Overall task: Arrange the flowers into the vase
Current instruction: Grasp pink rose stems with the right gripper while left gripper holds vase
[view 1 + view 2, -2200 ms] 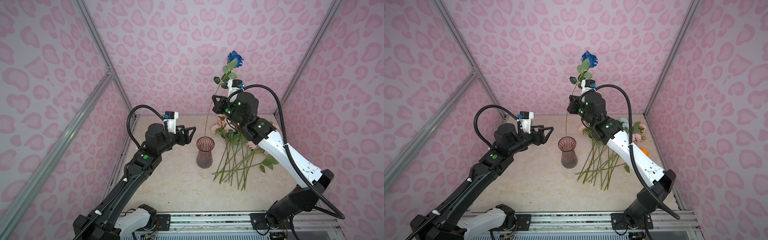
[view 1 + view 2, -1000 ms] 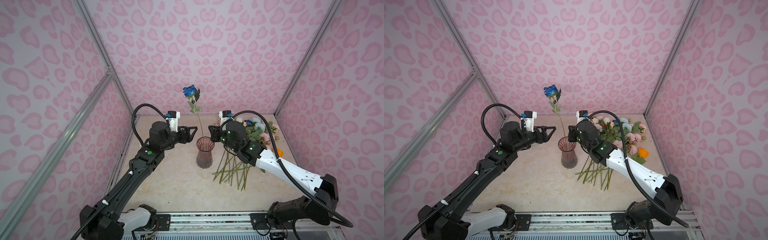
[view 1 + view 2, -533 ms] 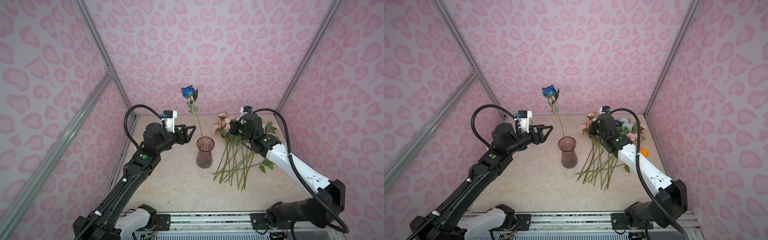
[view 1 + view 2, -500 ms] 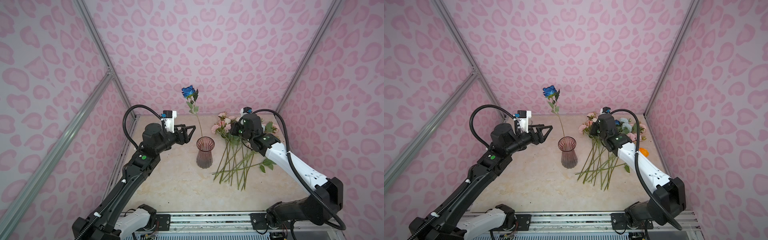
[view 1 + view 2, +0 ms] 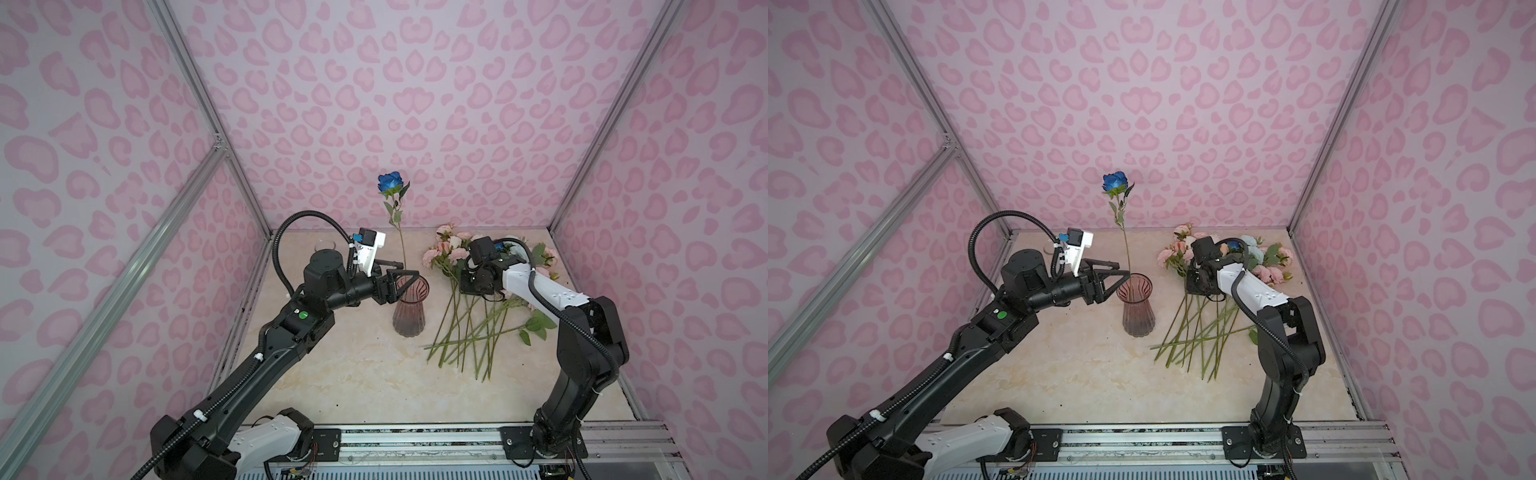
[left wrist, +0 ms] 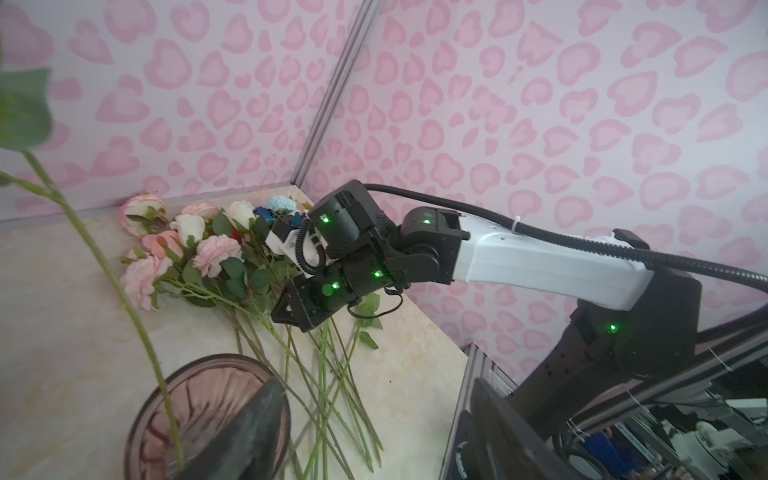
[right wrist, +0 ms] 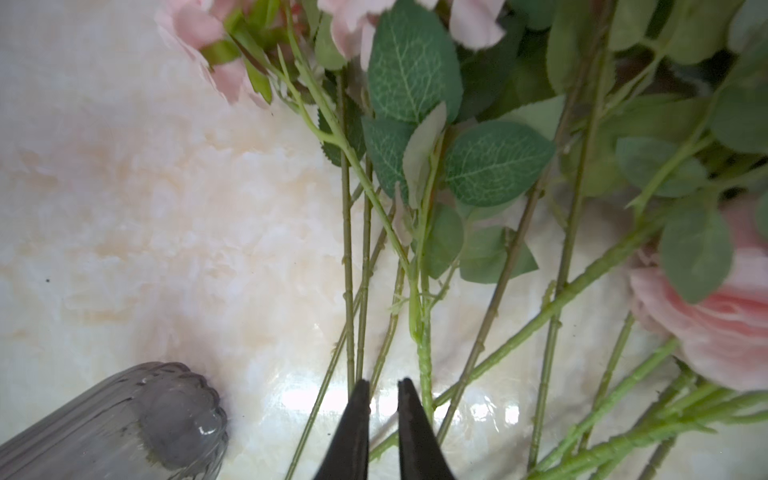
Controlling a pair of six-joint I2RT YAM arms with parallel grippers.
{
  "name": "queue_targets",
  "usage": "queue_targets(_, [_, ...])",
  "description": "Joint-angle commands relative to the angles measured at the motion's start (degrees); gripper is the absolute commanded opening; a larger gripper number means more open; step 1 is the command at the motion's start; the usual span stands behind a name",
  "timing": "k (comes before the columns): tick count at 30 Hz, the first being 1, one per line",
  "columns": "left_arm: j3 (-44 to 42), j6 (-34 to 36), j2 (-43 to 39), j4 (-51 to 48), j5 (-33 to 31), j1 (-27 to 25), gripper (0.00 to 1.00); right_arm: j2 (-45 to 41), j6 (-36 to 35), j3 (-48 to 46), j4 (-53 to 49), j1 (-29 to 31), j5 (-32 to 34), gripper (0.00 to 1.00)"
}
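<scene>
A ribbed pink glass vase (image 5: 409,309) (image 5: 1137,309) (image 6: 208,362) stands mid-table. One dark blue rose (image 5: 390,183) (image 5: 1114,183) stands upright in it, its stem (image 6: 124,299) leaning on the rim. The other flowers (image 5: 478,320) (image 5: 1204,328) (image 6: 199,249) (image 7: 415,166) lie in a heap to the right, blooms toward the back wall. My left gripper (image 5: 409,268) (image 5: 1124,268) (image 6: 374,432) is open and empty, level with the vase rim on its left side. My right gripper (image 7: 383,384) hangs tips-down over the stems, shut but for a thin slit, holding nothing.
Pink heart-patterned walls with metal posts close in the table (image 5: 353,374) on three sides. A clear glass object (image 5: 328,245) sits at the back left behind my left arm. The mounting rail (image 5: 415,440) runs along the front edge.
My right gripper has left the vase, swung right to the flower heap and come down over the stems. The blue rose stays in the vase. My left gripper has edged toward the vase rim.
</scene>
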Motion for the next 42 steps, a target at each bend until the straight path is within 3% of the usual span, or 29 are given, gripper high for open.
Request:
queue_targets(1, [0.5,-0.1,0.7,1.8,1.7,-2.6,0.73,1.8,-1.4,-0.8,-0.9,0.0,-0.3,0.16])
queue_targets(15, [0.2,1.0,0.2,1.3,0.4,-3.8,0.73,6.3,-1.6,-2.0,-0.6,0.0,1.7,0.23])
queue_targets(18, [0.2,0.9,0.3,1.4,0.5,-3.7,0.73,7.1,-1.5,-1.6,-0.6,0.1,2.6,0.21])
queue_targets(23, [0.2,1.0,0.6,1.2,0.4,-3.8,0.73,6.0,-1.8,-1.4,-0.2,0.5,2.7,0.08])
queue_targets(28, [0.2,1.4,0.6,1.1,0.1,-3.7,0.73,1.1,-1.7,-2.7,3.0,1.2,3.8,0.02])
queue_targets(42, [-0.4,2.6,0.5,0.7,-2.3,-3.8,0.73,-16.2,0.1,-7.7,17.0,1.3,10.2,0.01])
